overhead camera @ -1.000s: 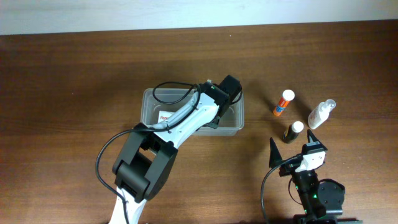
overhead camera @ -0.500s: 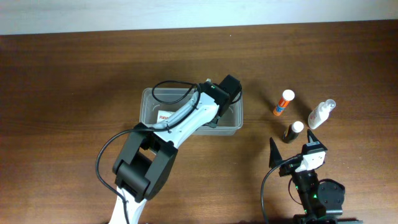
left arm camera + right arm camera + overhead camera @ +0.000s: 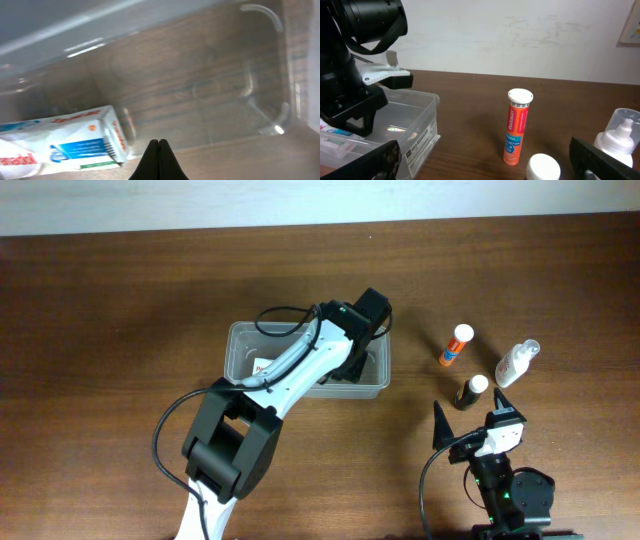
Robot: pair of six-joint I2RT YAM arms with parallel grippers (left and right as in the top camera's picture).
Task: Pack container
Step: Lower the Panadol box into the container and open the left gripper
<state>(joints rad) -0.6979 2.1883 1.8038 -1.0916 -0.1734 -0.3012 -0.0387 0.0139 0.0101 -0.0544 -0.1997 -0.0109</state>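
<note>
The clear plastic container sits mid-table with a white toothpaste box lying in it. The box also shows in the left wrist view. My left gripper is shut and empty, above the container's right part, beside the box. My right gripper is open and empty near the front edge. An orange tube, a white spray bottle and a dark bottle with a white cap stand right of the container. The right wrist view shows the orange tube, the white cap and the spray bottle.
The left arm reaches across the container from the front. A white wall runs along the table's back edge. In the right wrist view the container's corner is at the left.
My left gripper has shifted slightly to the right over the container's right part. The right arm has not moved.
</note>
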